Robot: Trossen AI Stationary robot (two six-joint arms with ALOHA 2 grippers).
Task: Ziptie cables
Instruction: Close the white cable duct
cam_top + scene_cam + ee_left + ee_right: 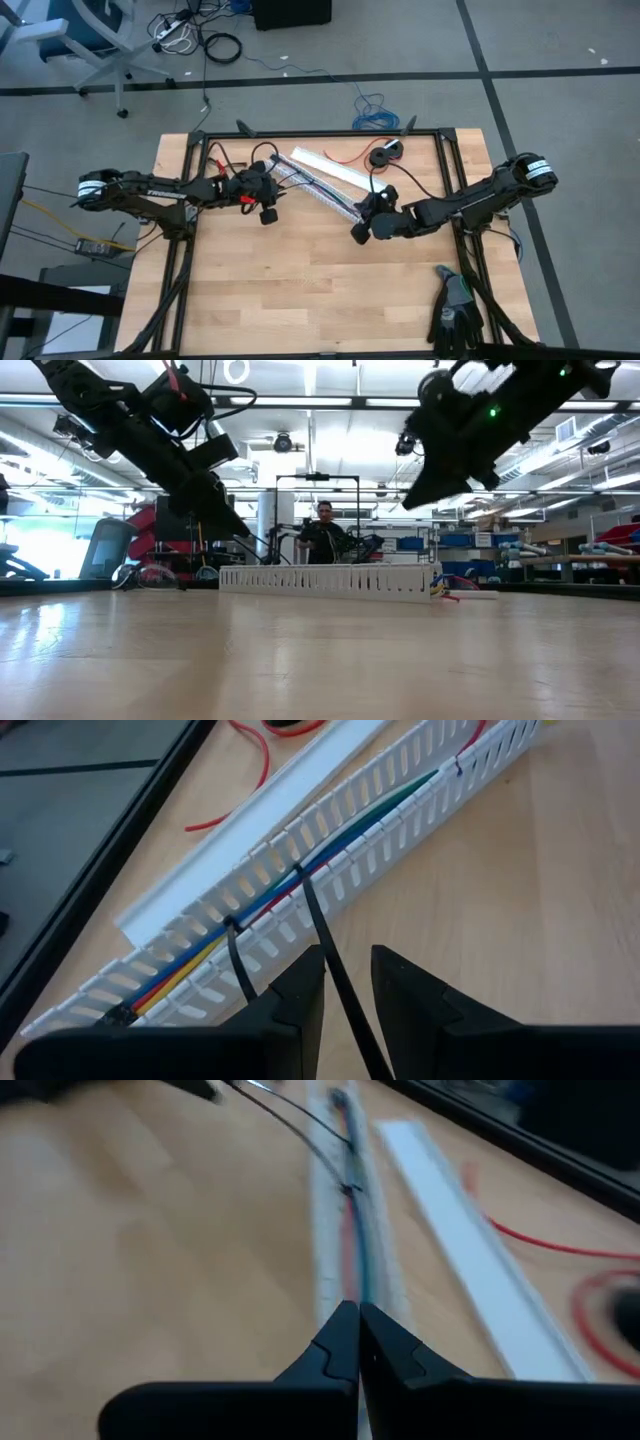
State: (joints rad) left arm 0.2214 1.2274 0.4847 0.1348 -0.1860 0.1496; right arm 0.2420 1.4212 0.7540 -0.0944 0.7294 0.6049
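Note:
The cables, blue, green, red and yellow wires, lie along a white slotted duct at the table's far middle. A black zip tie loops round them, and its tail rises straight toward my left gripper, which sits off the duct's left end. A second zip tie crosses the cables nearer that end. My right gripper is shut and empty, raised above the duct's right end. My left gripper has the zip tie's tail between its two fingers, whose tips stand a little apart. The fingers slant down from the table's left, along the tail. The tail runs straight from the loop on the cables. The fingers do not clamp it; it lies loose in the open gap.
A flat white cover strip lies just beyond the duct, with a loose red wire and a black spool behind it. Dark gloves lie at the near right corner. A person sits beyond the table.

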